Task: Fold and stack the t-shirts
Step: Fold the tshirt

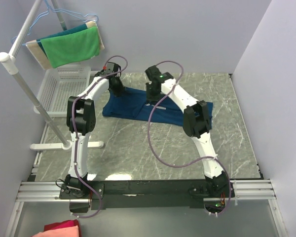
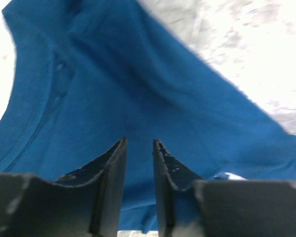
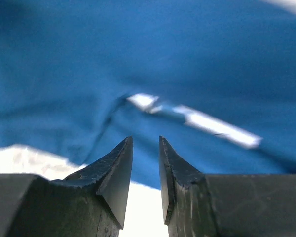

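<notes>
A navy blue t-shirt (image 1: 133, 104) lies partly bunched on the marble table (image 1: 138, 148), towards the back middle. My left gripper (image 1: 117, 89) hovers over its left part. In the left wrist view the shirt (image 2: 138, 89) fills most of the frame, with the collar at the left, and the gripper (image 2: 139, 142) has its jaws a narrow gap apart with nothing between them. My right gripper (image 1: 152, 96) is over the shirt's middle. In the right wrist view the gripper (image 3: 145, 139) is narrowly open and empty above the shirt's edge (image 3: 89, 74). A pale strip (image 3: 212, 126) shows on the cloth.
A green towel (image 1: 71, 47) hangs on a white rack (image 1: 27, 89) at the back left, over a white basket (image 1: 64, 89). A red and pink cloth (image 1: 61, 229) lies below the table's front rail. Walls close in at the back and right.
</notes>
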`<state>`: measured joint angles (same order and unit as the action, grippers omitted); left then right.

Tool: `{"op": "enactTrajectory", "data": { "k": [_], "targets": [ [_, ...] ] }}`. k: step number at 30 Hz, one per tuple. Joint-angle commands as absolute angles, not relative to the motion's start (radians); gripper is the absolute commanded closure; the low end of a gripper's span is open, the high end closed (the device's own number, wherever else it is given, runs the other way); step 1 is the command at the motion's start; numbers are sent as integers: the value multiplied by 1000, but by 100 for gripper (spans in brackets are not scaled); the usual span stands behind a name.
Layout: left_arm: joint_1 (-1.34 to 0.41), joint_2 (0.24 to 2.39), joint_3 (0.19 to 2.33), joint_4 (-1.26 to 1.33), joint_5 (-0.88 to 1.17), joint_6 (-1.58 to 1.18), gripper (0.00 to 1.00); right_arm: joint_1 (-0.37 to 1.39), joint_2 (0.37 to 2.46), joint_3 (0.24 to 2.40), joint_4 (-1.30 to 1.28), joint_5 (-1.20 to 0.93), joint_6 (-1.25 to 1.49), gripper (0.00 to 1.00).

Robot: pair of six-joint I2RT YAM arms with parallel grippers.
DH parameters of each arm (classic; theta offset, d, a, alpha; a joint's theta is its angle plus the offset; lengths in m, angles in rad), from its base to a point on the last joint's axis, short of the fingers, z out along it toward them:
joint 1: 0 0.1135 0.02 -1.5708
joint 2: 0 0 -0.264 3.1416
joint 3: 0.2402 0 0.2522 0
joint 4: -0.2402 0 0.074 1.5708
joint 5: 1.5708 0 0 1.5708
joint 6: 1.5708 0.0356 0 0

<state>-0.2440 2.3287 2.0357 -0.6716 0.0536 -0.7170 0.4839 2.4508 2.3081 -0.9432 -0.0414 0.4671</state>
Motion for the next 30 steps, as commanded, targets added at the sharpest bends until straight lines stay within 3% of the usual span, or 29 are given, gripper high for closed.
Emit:
{"op": "enactTrajectory", "data": {
  "k": [1, 15, 23, 30],
  "targets": [
    [-238, 2312, 2017, -719, 38, -710, 70, 521, 2404, 2359, -925, -21, 416, 65],
    [-239, 2382, 2022, -792, 48, -707, 91, 598, 2480, 2373, -787, -241, 434, 68],
    [-239, 2375, 2003, -799, 61, -701, 89, 618, 2534, 2375, -756, -344, 462, 64],
    [-236, 2381, 2011, -804, 52, -699, 88, 626, 2551, 2332, -781, -281, 469, 65]
  ]
}}
